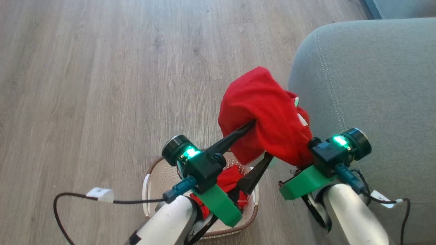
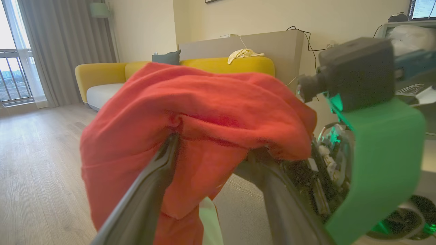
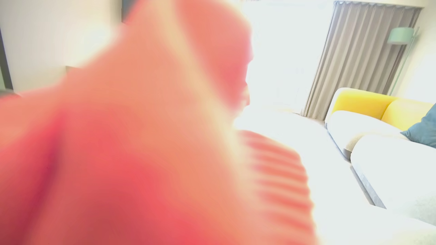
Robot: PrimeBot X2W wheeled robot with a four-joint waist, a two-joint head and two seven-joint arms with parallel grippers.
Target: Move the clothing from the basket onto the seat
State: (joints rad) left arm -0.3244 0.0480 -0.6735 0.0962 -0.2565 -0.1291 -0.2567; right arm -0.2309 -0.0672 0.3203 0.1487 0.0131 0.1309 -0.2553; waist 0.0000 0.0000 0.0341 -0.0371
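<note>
a red garment [image 1: 262, 102] hangs in the air near the basket [image 1: 153, 177], just beside the seat [image 1: 368, 85], draped on the spread left pincer [image 1: 262, 139]. the right pincer [image 1: 306, 149], buried in the cloth, pinches it. more red clothing [image 1: 231, 180] lies in the basket.

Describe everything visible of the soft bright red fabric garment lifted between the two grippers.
The soft bright red fabric garment hangs crumpled in mid-air, a little white trim at one edge. It drapes over the open left gripper's spread dark fingers and bunches at the shut right gripper, hiding those fingers. It hangs beside the grey upholstered seat.
</note>
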